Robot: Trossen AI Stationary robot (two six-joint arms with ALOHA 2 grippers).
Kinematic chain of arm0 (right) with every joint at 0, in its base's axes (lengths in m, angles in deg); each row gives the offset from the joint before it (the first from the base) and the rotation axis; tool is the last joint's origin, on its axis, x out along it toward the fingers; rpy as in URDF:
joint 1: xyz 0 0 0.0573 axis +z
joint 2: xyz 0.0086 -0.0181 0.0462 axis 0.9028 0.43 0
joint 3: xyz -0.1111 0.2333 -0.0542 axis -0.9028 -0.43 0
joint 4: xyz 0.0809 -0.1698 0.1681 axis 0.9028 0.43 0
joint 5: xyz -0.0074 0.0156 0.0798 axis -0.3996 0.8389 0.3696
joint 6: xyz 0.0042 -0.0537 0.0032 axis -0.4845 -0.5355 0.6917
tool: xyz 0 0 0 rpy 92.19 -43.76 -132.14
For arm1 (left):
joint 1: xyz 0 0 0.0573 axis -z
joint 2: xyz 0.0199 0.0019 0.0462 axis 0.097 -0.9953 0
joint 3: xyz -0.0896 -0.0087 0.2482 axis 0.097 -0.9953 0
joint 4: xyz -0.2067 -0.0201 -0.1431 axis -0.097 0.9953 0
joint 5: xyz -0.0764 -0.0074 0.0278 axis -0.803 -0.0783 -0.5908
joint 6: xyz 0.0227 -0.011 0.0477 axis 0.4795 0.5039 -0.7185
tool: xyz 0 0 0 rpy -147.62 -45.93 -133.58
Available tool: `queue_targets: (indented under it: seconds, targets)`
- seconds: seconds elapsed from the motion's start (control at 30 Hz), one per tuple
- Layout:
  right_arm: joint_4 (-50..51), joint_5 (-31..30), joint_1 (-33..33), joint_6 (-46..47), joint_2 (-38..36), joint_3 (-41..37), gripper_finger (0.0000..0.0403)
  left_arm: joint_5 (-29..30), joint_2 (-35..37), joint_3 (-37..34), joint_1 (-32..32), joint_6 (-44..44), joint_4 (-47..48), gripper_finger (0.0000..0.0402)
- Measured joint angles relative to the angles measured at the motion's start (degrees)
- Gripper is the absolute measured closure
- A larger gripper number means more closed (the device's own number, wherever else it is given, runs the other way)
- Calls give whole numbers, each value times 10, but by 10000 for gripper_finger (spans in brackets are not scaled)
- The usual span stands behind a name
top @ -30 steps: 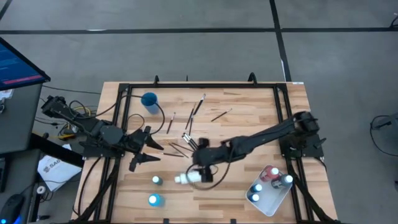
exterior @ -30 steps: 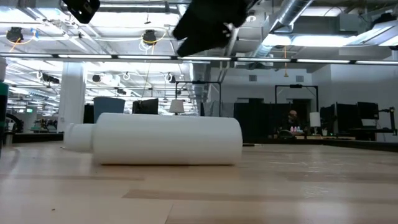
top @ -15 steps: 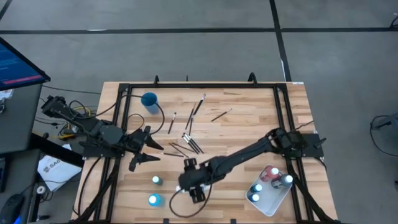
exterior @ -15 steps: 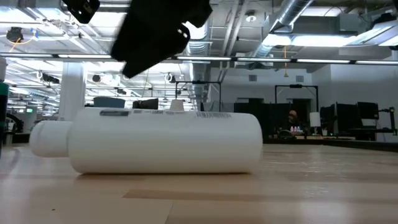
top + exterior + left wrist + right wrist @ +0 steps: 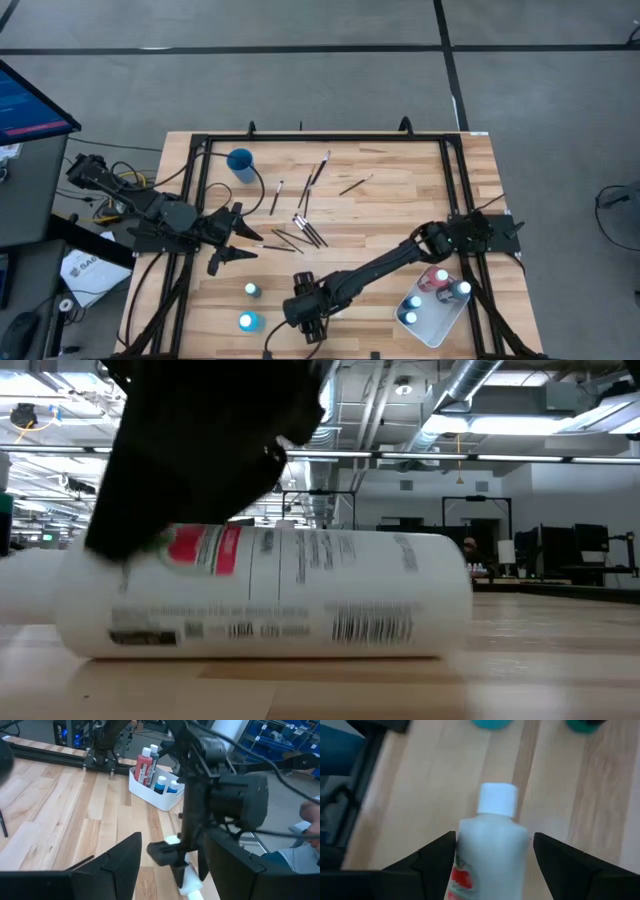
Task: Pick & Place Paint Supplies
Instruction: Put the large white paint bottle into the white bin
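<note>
A white paint bottle [image 5: 270,595] lies on its side on the table, its pale cap [image 5: 496,800] toward the table's left. My right gripper [image 5: 300,312] is low over it, near the near edge, open. Its fingers [image 5: 437,857] stand along the bottle's two long sides. Two teal bottles [image 5: 252,290] stand upright to its left. Thin brushes [image 5: 300,228] lie scattered mid-table. My left gripper [image 5: 245,245] waits open at the table's left. My right gripper comes slanting down from the table's right, fingers along the bottle's body [image 5: 492,850]. The bottle lies on the table between them. One dark finger [image 5: 190,470] overlaps its cap end, but I cannot tell whether either finger touches it.
A white tray [image 5: 432,340] at the near right corner holds a red bottle [image 5: 437,277] and blue bottles [image 5: 410,303]. A blue cup [image 5: 240,160] stands at the far left. A black frame [image 5: 195,200] runs round the table. Bare wood lies between the brushes and the tray.
My right gripper has moved toward the near edge and leftward, and has come down over the white bottle. The bottle has rolled along the table toward the near edge, and its printed label with a red patch has turned into view.
</note>
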Motion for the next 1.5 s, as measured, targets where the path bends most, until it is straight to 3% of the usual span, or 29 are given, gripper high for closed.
queue_targets:
  seconds: [0.23, 0.5, 0.8, 1.1, 1.3, 1.5]
  targets:
    - [17, 6, 0, 28, 7, -1, 153, 0, 0, 0, 0, 0, 0, 196]
    - [54, -2, -5, 22, 0, -1, 234, 0, 0, 0, 0, 0, -1, 196]
    - [45, -3, -5, -7, -29, -2, 209, 0, 0, 0, 0, 0, -1, 196]
    - [21, -2, -3, -53, -97, -2, 220, 0, 0, 0, 0, 0, -1, 196]
    - [-86, 0, 0, -74, -168, -96, 205, 0, 0, 0, 0, 0, -1, 196]
    - [-326, 6, -1, -54, -274, -297, 214, 0, 0, 0, 0, -3, -2, 196]
